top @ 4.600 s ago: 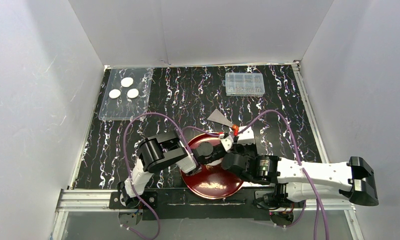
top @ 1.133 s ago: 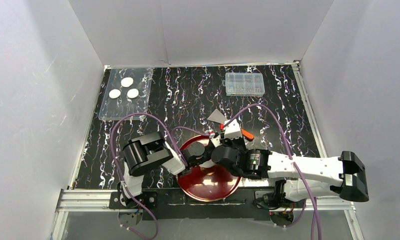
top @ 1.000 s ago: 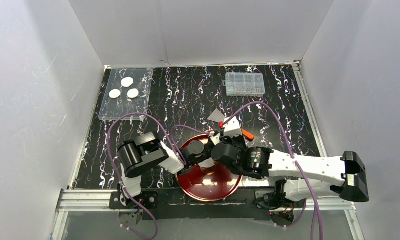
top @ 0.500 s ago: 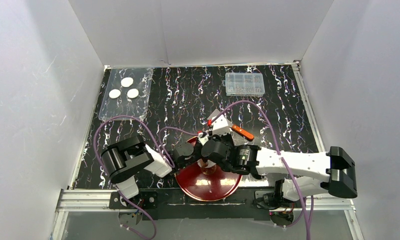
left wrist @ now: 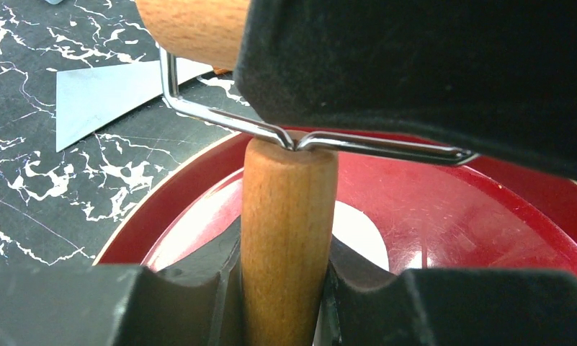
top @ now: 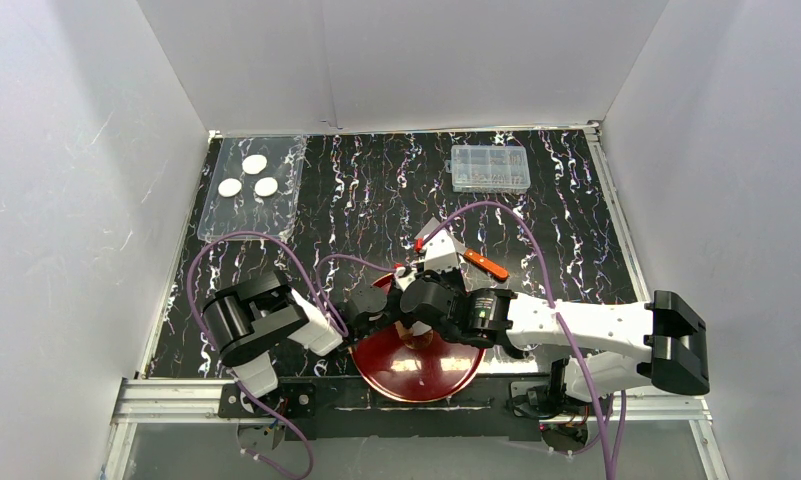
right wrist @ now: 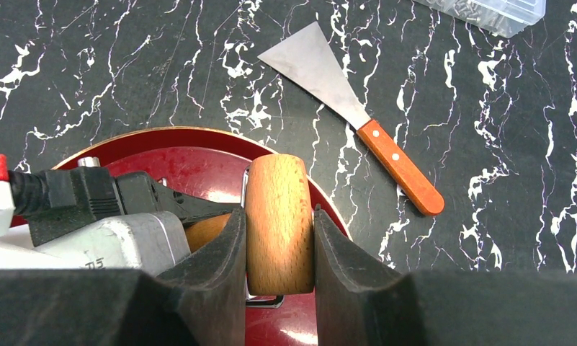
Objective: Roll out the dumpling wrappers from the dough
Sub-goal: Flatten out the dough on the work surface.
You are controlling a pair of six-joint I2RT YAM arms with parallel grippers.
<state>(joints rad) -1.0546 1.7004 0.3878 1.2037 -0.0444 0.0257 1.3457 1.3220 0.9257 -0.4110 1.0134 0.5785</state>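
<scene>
The left gripper (left wrist: 285, 285) pinches the rolling pin's wooden handle (left wrist: 289, 209), and the right gripper (right wrist: 279, 270) clamps its wooden roller (right wrist: 279, 216). Both hang over the red plate (top: 416, 378), shifted toward 9 o'clock since a second ago. The dough (left wrist: 357, 234) lies on the plate behind the handle. Three dumpling wrappers (top: 254, 163) rest on the clear tray (top: 246, 218) at 10 o'clock.

Black tabletop (top: 356, 190) with white marble streaks, pretty busy pattern; clear tray (top: 221, 222) sits in the far left corner; clear parts box (top: 490, 168) far right; metal scraper (right wrist: 346, 101) with an orange handle lies mid-table, just behind the red plate (top: 426, 378) at the near edge.
</scene>
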